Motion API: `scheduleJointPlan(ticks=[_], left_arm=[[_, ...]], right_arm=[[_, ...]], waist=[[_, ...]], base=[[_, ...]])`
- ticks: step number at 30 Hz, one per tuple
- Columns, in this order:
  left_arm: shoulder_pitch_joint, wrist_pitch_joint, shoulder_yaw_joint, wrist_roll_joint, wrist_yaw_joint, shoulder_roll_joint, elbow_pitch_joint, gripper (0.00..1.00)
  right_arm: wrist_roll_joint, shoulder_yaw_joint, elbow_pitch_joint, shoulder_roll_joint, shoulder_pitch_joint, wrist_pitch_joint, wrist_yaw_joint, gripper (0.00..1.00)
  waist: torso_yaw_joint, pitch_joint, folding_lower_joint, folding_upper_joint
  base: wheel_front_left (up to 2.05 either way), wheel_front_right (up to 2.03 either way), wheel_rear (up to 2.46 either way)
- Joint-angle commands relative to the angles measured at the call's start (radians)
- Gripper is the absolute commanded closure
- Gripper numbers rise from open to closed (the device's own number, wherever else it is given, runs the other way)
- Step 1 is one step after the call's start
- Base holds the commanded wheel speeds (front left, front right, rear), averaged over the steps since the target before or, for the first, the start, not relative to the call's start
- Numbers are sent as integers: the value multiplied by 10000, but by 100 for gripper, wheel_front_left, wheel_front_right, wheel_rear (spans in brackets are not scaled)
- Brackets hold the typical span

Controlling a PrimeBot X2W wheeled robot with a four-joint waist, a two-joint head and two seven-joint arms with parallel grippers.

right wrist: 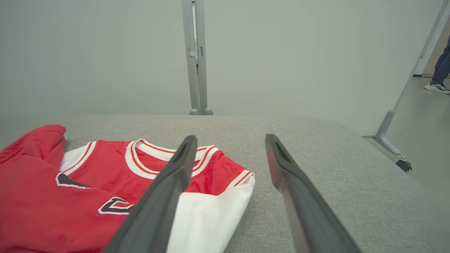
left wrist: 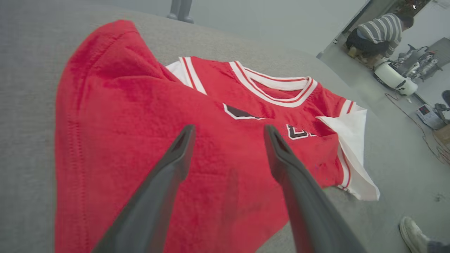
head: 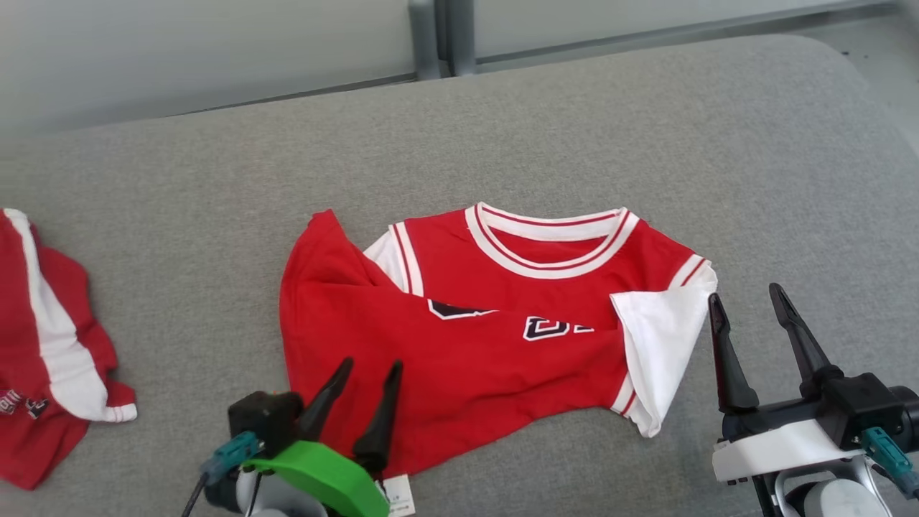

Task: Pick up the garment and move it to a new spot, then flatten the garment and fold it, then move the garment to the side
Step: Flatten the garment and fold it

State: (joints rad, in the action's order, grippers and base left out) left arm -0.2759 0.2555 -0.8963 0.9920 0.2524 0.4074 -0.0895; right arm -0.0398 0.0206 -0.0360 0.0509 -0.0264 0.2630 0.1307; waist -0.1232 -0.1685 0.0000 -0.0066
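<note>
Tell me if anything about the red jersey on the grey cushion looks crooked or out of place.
Yes. The red jersey is folded askew: its lower half lies slanted across the chest lettering, with one corner poking past the shoulder on the robot's left. A label also sticks out beneath the near edge.

Grey padded surface, 2 garments on it.
A red jersey lies near centre, its lower part folded over the chest (collar toward 12 o'clock); a second red-and-white garment sits crumpled at 9 o'clock, well apart.
</note>
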Motion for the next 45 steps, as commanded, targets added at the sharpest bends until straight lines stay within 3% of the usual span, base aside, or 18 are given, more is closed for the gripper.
scheduleJointPlan(ticks=[1,8,19,31,41,45], left_arm=[[407,65,229,-293,199,267,124,0],[1967,100,1758,-1513,477,740,561,0],[4456,99,4400,-3517,7,422,1231,0],[5794,101,6095,-4533,-1198,-390,988,0],[5511,100,7154,-5493,-2742,-999,170,0],[5446,100,7460,-5773,-3062,-1265,-36,0]], right_arm=[[118,42,-16,90,-175,28,1,0],[211,21,184,294,-581,28,1,0],[442,427,503,349,-1325,28,1,0],[649,944,815,291,-1733,28,1,0],[754,1079,1118,202,-1492,28,1,0],[719,1032,1170,171,-1377,28,1,0]], waist=[[854,706,0,66],[1415,1275,0,66],[1328,1830,0,66],[1115,1959,0,66],[1247,1972,0,66],[1245,1973,0,66]], base=[[0,0,0],[0,0,0],[0,0,0],[0,0,0],[0,0,0],[0,0,0]])
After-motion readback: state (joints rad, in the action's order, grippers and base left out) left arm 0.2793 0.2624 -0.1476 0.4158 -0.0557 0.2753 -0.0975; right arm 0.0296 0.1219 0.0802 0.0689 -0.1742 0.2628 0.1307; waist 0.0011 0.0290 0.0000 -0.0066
